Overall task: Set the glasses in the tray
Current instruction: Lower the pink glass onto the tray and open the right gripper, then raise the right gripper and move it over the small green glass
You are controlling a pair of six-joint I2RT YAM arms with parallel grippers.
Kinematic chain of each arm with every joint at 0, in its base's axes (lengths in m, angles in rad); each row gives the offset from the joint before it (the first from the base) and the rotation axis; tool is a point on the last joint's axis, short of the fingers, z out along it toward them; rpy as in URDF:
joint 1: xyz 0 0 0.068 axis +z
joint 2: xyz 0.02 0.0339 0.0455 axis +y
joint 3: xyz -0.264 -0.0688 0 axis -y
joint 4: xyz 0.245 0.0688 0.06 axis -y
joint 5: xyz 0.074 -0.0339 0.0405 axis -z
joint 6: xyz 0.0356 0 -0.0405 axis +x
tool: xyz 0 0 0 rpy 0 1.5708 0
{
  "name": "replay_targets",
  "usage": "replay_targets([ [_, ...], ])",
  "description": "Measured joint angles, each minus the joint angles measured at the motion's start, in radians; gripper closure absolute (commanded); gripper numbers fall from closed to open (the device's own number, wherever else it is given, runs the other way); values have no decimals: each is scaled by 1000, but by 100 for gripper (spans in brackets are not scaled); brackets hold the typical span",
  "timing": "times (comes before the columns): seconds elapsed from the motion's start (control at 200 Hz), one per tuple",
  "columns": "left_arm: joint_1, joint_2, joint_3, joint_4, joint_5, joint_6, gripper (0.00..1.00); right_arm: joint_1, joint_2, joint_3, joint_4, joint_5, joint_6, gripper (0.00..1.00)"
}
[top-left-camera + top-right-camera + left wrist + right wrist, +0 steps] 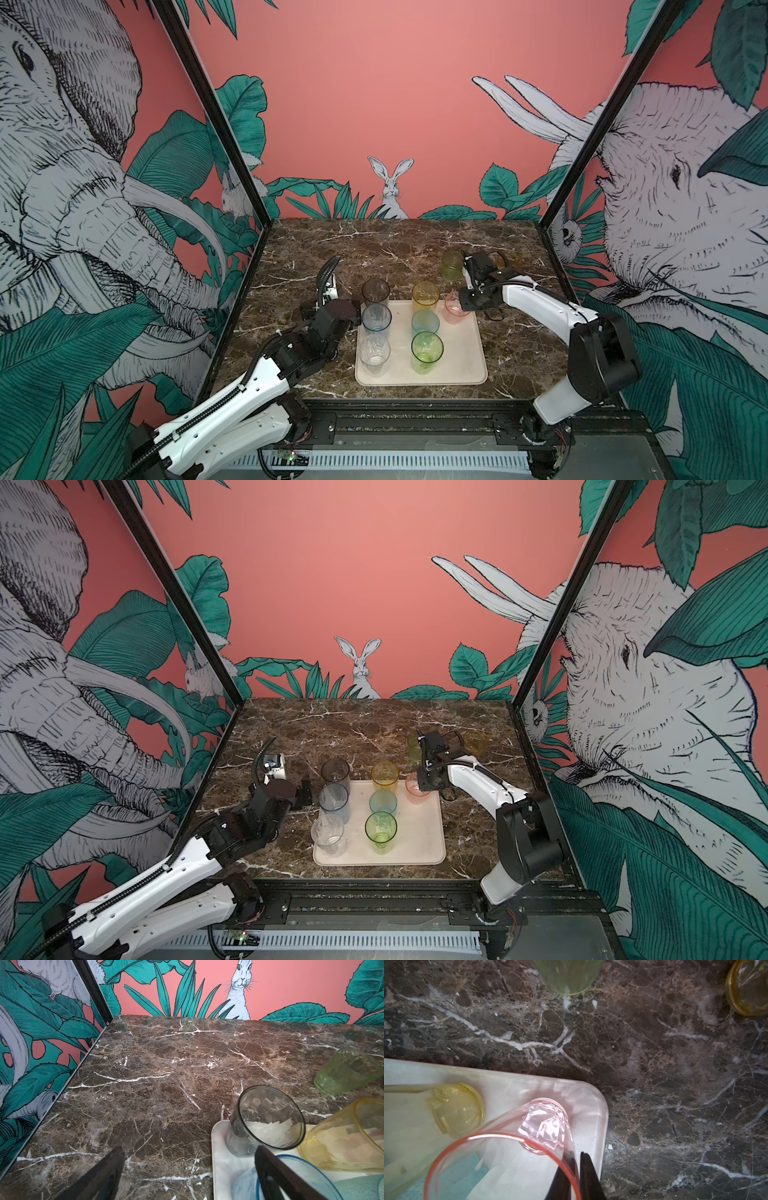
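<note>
The cream tray [465, 365] lies at the table's front middle. On it stand a smoky grey glass [375, 293], a blue one [376, 318], a clear one [374, 353], an amber one [425, 296], a teal one [425, 322] and a green one [427, 351]. The pink glass [542, 1124] sits at the tray's far right corner [591, 1105]. My right gripper [577, 1154] pinches its rim, one finger inside and one outside. My left gripper [189, 1149] is open over the marble at the tray's left edge, holding nothing.
Two glasses stand on the marble beyond the tray: a pale green one [452, 266] and an amber one [476, 741], partly hidden behind my right wrist. Black frame posts and printed walls close in the table's left, right and back sides.
</note>
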Motion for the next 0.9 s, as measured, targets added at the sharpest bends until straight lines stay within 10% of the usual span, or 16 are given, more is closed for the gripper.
replay_targets([
  [0.9, 0, -6, 0, 0, -2, -2, 1, 0, -44, 217, -102, 4, -43, 62],
])
